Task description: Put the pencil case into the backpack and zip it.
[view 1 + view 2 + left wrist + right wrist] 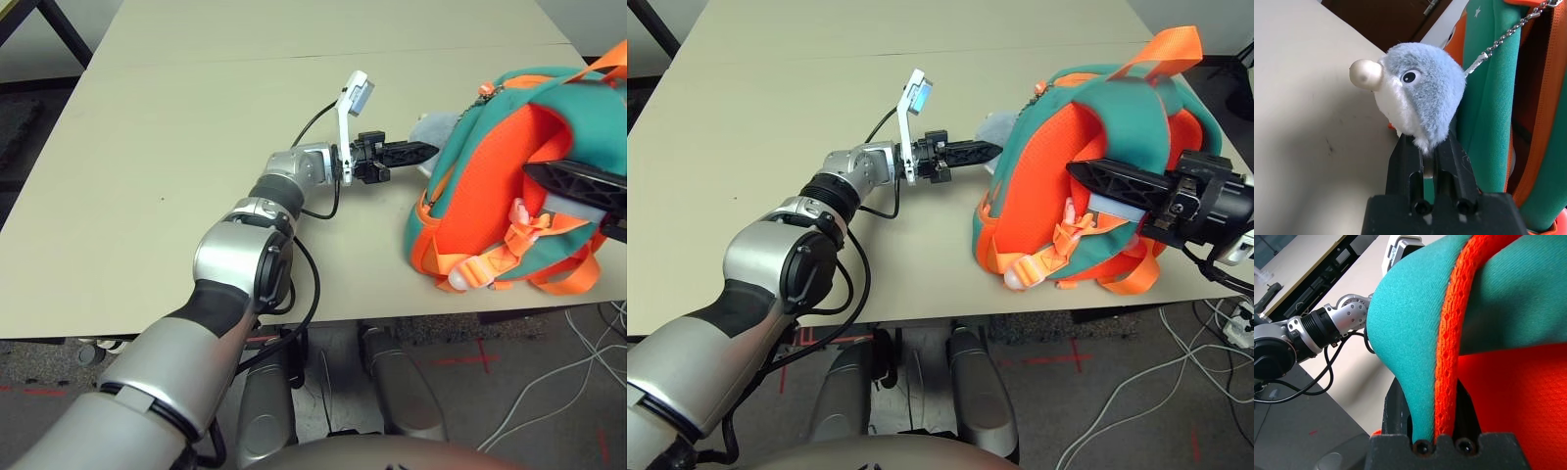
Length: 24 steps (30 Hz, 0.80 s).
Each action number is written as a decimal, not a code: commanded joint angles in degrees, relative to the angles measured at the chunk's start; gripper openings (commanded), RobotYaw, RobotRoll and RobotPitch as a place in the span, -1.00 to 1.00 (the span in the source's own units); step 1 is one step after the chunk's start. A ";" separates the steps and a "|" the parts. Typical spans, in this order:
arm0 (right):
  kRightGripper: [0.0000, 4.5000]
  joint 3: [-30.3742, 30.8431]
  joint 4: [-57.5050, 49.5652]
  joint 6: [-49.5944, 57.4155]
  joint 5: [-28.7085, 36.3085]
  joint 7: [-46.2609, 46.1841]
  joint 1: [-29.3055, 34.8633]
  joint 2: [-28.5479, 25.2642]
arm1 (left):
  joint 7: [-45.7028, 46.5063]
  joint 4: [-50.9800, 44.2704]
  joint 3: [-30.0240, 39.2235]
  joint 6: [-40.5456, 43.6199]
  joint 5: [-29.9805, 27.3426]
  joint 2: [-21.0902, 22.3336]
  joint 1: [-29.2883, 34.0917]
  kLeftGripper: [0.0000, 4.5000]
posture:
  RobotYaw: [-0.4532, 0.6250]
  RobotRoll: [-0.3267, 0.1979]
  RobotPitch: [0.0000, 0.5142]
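The teal backpack (490, 166) lies on the table's right side with its orange back panel and straps facing me. Its grey plush charm (1420, 93) hangs on a chain at the pack's left side. My left gripper (426, 149) reaches across the table to it, and its fingers (1405, 161) are pinched together on the charm's lower fur. My right gripper (1073, 171) lies over the orange panel, shut on a teal fold of the backpack with orange trim (1449, 333). The pencil case is out of view.
The pale table (147, 196) stretches far to the left and back, with a seam across its far part. The backpack sits near the front edge. White cables (568, 382) lie on the floor at the right.
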 commanded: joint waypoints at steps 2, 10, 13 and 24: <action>-0.98 1.24 -0.13 -0.68 -0.79 0.91 -0.57 0.49 | -1.26 -0.42 -1.66 -0.61 1.57 0.80 -1.14 -1.00 | -0.84 0.25 -0.01; -0.98 4.57 1.86 -1.61 -6.54 4.62 -2.19 2.69 | -18.51 -20.06 -11.76 12.59 1.24 12.66 1.92 -1.00 | -0.63 0.25 -0.05; -0.98 6.41 2.56 -2.17 -9.00 6.20 -3.10 3.94 | -20.80 -37.50 -16.19 22.90 -1.91 16.79 8.63 -1.00 | -0.58 0.25 -0.06; -0.98 10.05 3.54 -3.04 -14.88 9.19 -6.18 8.47 | -10.55 -61.97 -32.12 29.17 -3.85 18.52 31.34 -1.00 | -0.54 0.25 -0.12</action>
